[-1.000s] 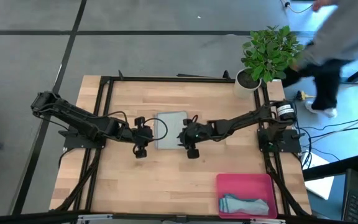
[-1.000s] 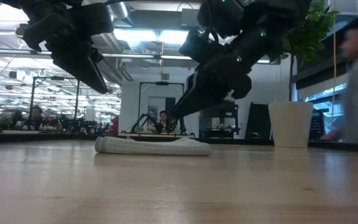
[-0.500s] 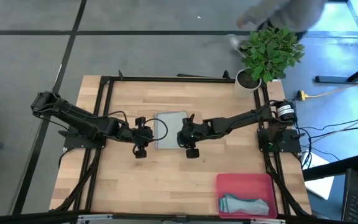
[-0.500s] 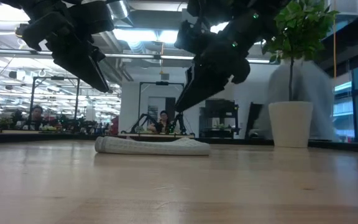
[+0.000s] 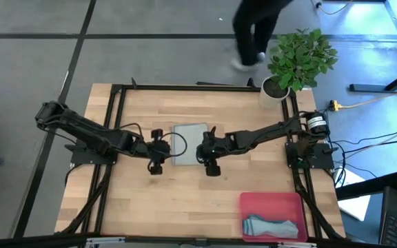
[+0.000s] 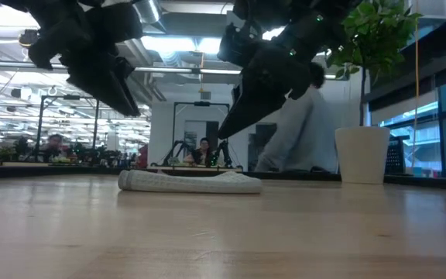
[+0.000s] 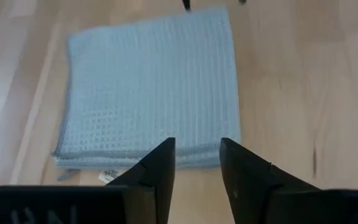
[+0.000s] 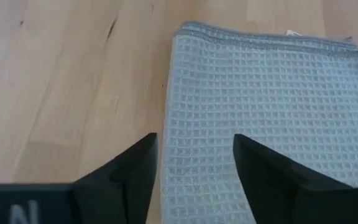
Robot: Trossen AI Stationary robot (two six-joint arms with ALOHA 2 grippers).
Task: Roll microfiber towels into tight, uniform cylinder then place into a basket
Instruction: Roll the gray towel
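2 tools spread: left tool [image 5: 156, 151], right tool [image 5: 210, 151] | flank towel [image 5: 189, 144] | tag [image 7: 109, 173] unreadable

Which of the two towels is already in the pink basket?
The rolled teal-blue towel, lying in the basket at the table's near right corner. The grey-green towel lies folded flat mid-table between both grippers.

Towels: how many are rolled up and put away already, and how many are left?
One looks done: a rolled towel lies in the pink basket. One is left: the folded towel lies flat mid-table, unrolled. The left gripper and right gripper hover open over its two sides, touching nothing. It needs rolling, then placing in the basket.
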